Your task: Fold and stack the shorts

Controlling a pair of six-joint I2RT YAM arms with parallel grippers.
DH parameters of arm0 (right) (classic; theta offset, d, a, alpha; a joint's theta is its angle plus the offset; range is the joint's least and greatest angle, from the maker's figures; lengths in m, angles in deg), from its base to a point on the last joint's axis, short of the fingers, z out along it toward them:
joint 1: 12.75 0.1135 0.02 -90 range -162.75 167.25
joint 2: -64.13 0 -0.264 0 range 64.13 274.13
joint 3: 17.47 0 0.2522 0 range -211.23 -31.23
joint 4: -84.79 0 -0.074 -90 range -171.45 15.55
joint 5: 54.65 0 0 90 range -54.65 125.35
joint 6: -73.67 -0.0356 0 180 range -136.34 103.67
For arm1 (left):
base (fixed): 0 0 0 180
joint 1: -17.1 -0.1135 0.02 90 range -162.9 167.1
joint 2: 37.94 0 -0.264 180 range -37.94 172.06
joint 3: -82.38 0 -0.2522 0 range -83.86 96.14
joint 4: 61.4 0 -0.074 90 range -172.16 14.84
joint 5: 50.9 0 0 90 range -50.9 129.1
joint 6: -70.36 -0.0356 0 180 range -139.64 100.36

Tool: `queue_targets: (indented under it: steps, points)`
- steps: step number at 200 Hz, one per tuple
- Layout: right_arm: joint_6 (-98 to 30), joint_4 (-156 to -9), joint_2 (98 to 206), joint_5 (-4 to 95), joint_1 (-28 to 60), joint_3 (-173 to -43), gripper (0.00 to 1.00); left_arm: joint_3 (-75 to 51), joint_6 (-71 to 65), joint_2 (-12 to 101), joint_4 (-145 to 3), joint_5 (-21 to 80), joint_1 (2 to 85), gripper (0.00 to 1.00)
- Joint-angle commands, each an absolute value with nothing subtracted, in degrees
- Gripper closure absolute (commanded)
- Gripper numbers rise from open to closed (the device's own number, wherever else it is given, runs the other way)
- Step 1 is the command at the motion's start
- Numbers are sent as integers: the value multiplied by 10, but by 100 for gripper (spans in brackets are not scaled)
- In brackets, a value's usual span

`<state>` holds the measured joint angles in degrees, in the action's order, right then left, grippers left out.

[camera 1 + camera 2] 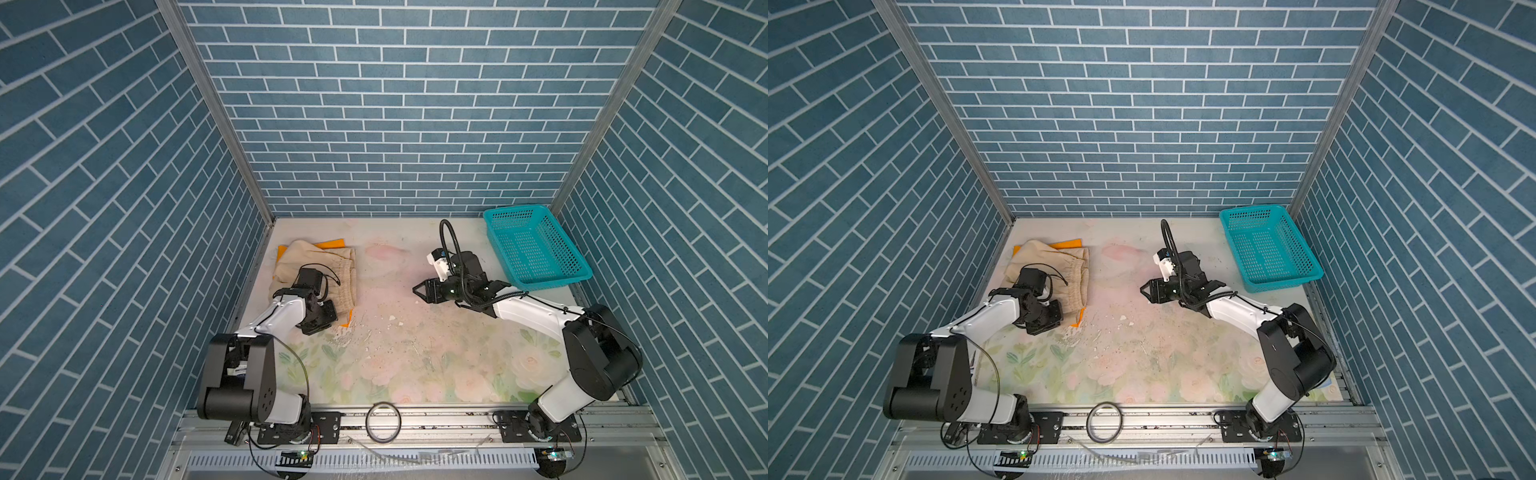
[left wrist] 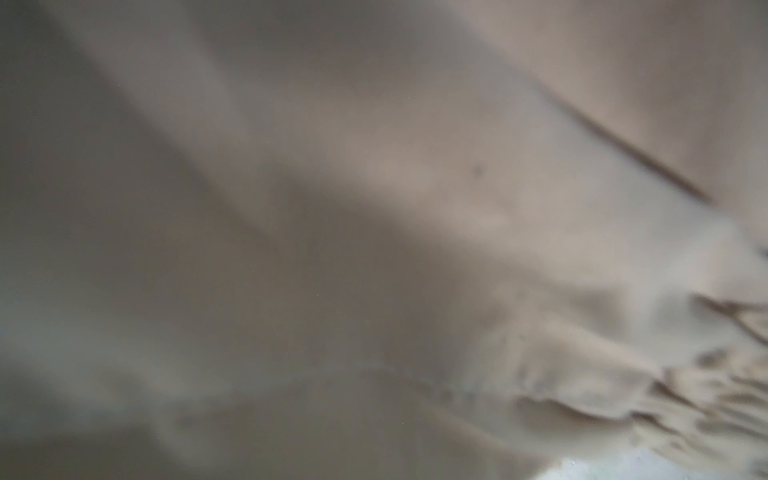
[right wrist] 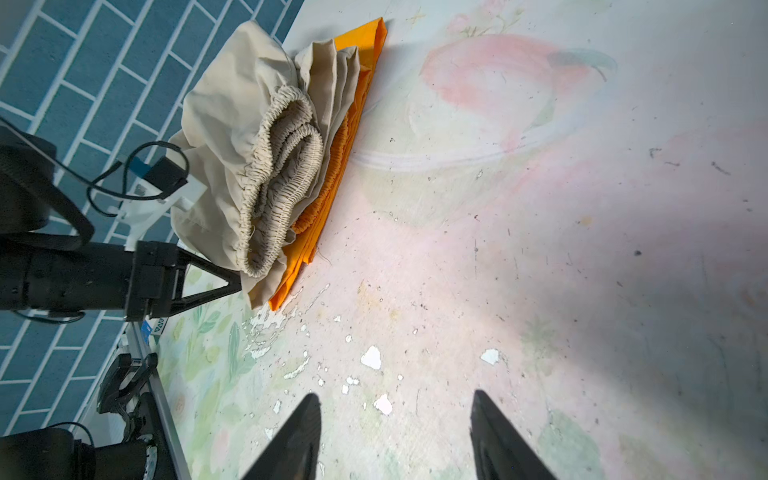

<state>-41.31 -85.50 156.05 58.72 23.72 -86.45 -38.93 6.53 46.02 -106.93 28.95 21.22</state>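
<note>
**Beige over orange, left tool at the near corner**

Closest to me, the tabletop (image 1: 399, 357) is bare apart from flaked paint. Just past that, my right tool (image 3: 395, 399) hovers over the middle with its fingers spread and nothing between them, well apart from the cloth. My left tool (image 3: 232, 284) is pressed together, its tip touching the near corner of the beige shorts (image 3: 224, 116). I cannot tell whether any fabric is caught in it. That pair lies bunched, its waistband doubled and gaping, on top of the flat-folded orange shorts (image 3: 368, 70) at the left side of the tabletop by the wall. Farthest back, in the right corner, sits the teal basket (image 1: 515, 209).

The stack looks made but loose. My worry is the left tool. If it has nipped a fold, drawing back would likely drag the beige layer off the orange or pull the fold open. A pinch through both pairs would probably shift the whole pile. The puffy beige heap may also slump unaided.
</note>
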Motion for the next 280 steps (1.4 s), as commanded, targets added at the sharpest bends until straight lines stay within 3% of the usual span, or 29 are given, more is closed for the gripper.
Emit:
queue_targets:
  steps: [1, 59, 122, 162, 280]
  points:
    - [-400, -856, 1557, 599, 235, -860, 42, -378, 56, 483, -1047, 309, 213, 100]
    - [-402, -859, 1558, 597, 235, -859, 42, -349, 10, 546, -1042, 328, 172, 100]
    - [-423, -886, 1575, 600, 235, -869, 42, -236, -50, 646, -1058, 314, 91, 100]
    - [-422, -873, 1584, 597, 234, -883, 42, -132, -57, 725, -1070, 275, 90, 100]
    - [-391, -815, 1550, 540, 215, -878, 42, -20, -4, 781, -993, 233, 95, 100]
